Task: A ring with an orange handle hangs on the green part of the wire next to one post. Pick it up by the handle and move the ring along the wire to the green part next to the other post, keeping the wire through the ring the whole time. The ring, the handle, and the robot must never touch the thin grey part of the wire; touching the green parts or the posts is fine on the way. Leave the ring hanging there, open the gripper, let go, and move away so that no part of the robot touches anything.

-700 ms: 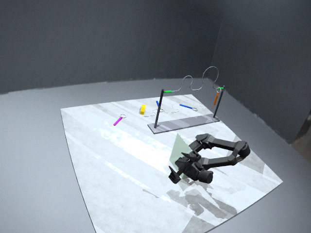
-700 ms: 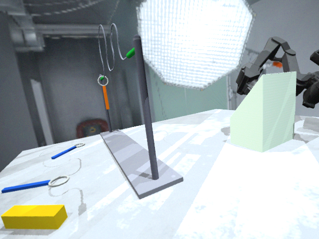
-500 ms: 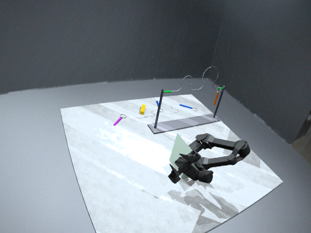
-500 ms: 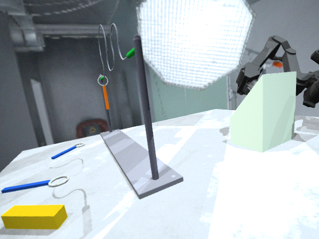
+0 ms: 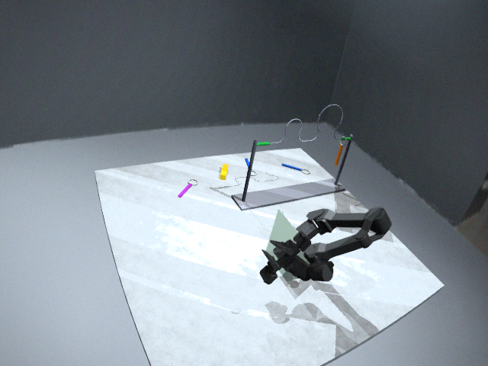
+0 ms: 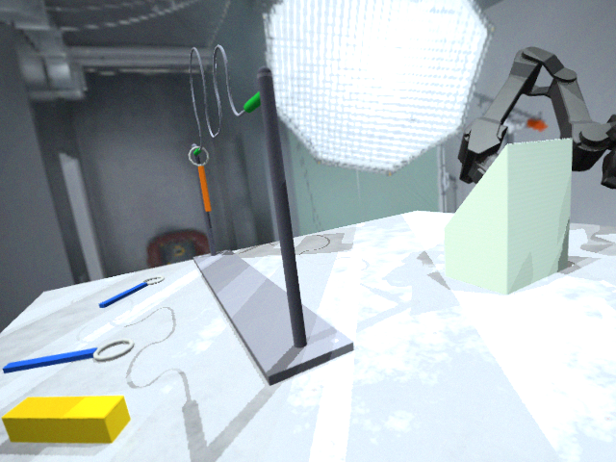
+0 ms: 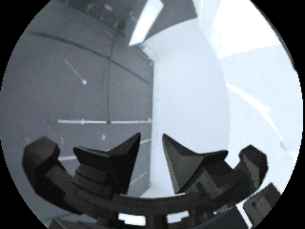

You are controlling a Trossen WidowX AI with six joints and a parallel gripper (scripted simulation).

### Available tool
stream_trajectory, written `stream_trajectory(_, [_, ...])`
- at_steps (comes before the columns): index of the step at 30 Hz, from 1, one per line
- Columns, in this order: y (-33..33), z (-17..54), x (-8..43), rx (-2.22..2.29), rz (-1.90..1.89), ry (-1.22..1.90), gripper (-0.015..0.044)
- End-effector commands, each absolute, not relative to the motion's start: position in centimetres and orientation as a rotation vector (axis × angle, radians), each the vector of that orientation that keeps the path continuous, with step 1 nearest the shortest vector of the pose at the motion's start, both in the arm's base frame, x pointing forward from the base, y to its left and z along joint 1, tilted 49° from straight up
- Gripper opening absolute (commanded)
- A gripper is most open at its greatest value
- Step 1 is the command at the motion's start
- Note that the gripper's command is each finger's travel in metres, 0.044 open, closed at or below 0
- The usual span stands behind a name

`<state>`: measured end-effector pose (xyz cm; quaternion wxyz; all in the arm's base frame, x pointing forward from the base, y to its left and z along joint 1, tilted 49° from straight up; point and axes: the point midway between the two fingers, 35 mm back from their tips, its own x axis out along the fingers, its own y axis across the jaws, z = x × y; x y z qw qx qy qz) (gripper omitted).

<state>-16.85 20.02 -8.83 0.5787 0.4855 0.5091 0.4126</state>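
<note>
The ring (image 5: 339, 141) (image 6: 189, 158) hangs around the green part (image 5: 347, 138) (image 6: 197, 151) next to the far post (image 5: 342, 164) (image 6: 211, 236). Its orange handle (image 5: 338, 155) (image 6: 204, 188) points down beside that post. The thin grey wire (image 5: 296, 119) (image 6: 192, 89) winds across to the other green part (image 5: 263, 144) (image 6: 252, 102) at the near post (image 5: 248, 173) (image 6: 282, 214). My gripper (image 5: 267, 245) (image 7: 152, 135) is partly open, with nothing between its fingers. It is well away from the ring and handle, toward the front in the top view.
A pale green wedge block (image 5: 280, 228) (image 6: 537, 198) stands close to my arm. The grey base (image 5: 291, 194) (image 6: 248, 308) carries both posts. Beyond it lie a yellow block (image 5: 223, 171) (image 6: 60, 429), blue-handled rings and a ring with a magenta handle (image 5: 184, 191).
</note>
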Motion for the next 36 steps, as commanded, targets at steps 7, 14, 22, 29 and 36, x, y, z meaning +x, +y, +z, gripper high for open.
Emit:
stream_trajectory(7, [23.0, -8.8, -17.3, 1.054, 0.925, 1.122, 0.016])
stream_trajectory(14, [25.8, -8.4, -17.1, 0.979, 0.898, 1.066, 0.016])
stream_trajectory(22, [29.2, -7.6, -16.4, 0.895, 0.876, 1.009, 0.016])
stream_trajectory(29, [32.3, -6.6, -15.2, 0.825, 0.864, 0.963, 0.016])
stream_trajectory(36, [35.4, -5.4, -13.6, 0.758, 0.86, 0.917, 0.016])
